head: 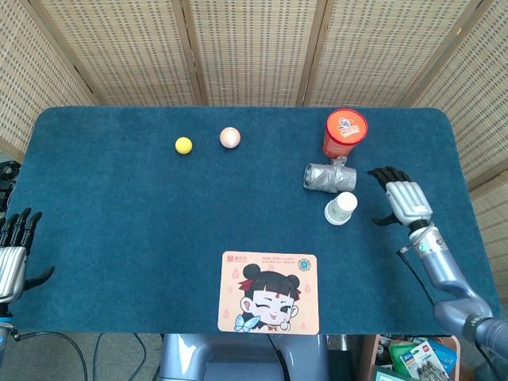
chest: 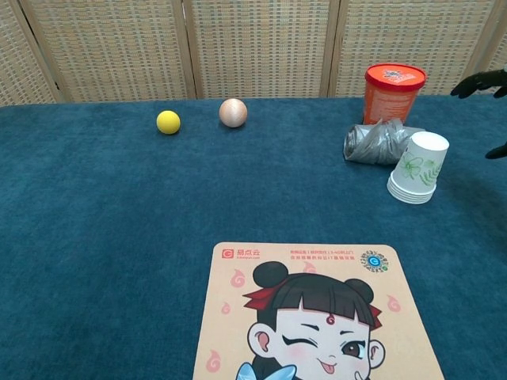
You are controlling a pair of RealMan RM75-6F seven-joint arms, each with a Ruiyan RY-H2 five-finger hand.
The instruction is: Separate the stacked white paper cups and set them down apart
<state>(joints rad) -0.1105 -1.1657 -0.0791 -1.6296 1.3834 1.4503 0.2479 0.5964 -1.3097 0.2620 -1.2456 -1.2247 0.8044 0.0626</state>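
The stacked white paper cups (head: 340,208) (chest: 417,169) stand upside down on the blue table, right of centre, with a green leaf print on the side. My right hand (head: 405,198) hovers a short way to the right of the stack, fingers spread, holding nothing; in the chest view only its dark fingertips (chest: 482,81) show at the right edge. My left hand (head: 11,255) hangs open at the table's front left edge, far from the cups.
A crumpled grey bundle (head: 328,175) lies just behind the cups, and an orange canister (head: 344,132) stands behind that. A yellow ball (head: 183,144) and a pinkish ball (head: 229,136) sit at the back. A cartoon-print mat (head: 268,291) lies at the front centre.
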